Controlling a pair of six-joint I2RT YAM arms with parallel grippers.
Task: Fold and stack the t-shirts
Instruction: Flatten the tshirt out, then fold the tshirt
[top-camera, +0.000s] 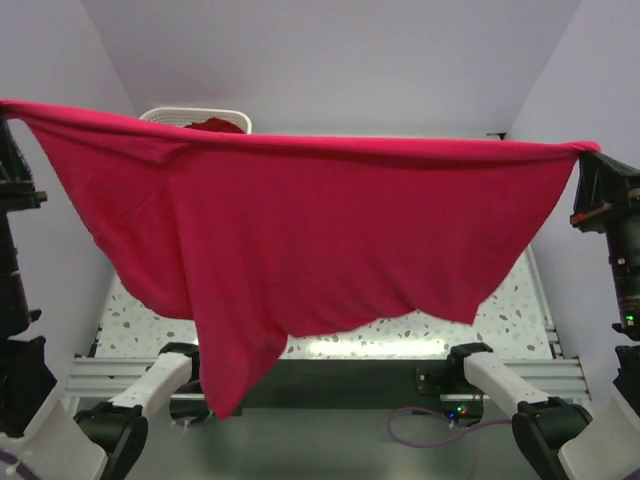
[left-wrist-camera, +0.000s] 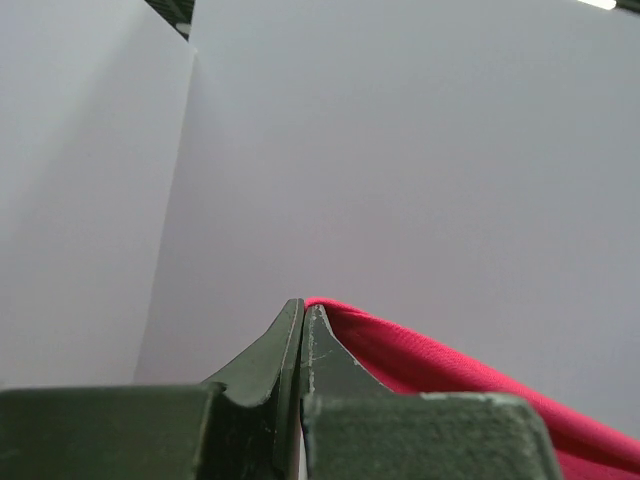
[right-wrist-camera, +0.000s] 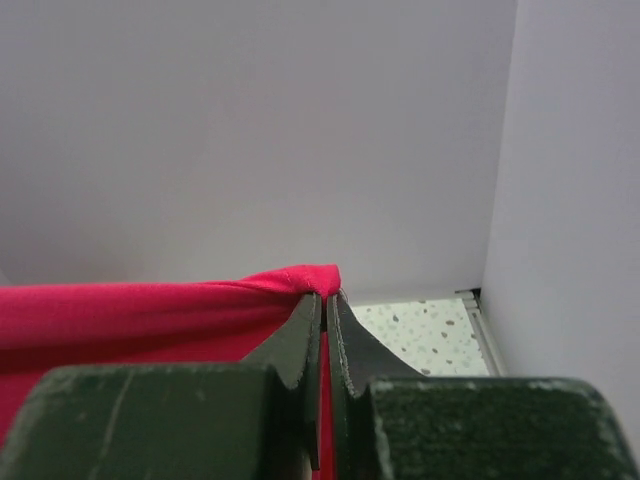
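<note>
The bright pinkish-red soft fabric t-shirt (top-camera: 320, 230) hung spread wide in the air above the table, clear of it, and it filled most of the top view. Its upper edge was stretched almost straight from the left side to the right side, and the lower part fell in loose folds, with one long point hanging lowest, a little left of the middle. Under it lay the white speckled flat table (top-camera: 520, 310), of which only a strip showed. Near the far left corner of the table stood the white plastic lattice basket (top-camera: 165, 115), and a darker red piece of fabric (top-camera: 218, 125) lay inside it, mostly hidden behind the shirt's upper edge. The left gripper (left-wrist-camera: 303, 305) held the left end of the stretched edge; its dark jaws were pressed together, with the red cloth coming out at the tip. The right gripper (right-wrist-camera: 327, 297) held the right end in the same way, its jaws closed on a bunched corner of the shirt
</note>
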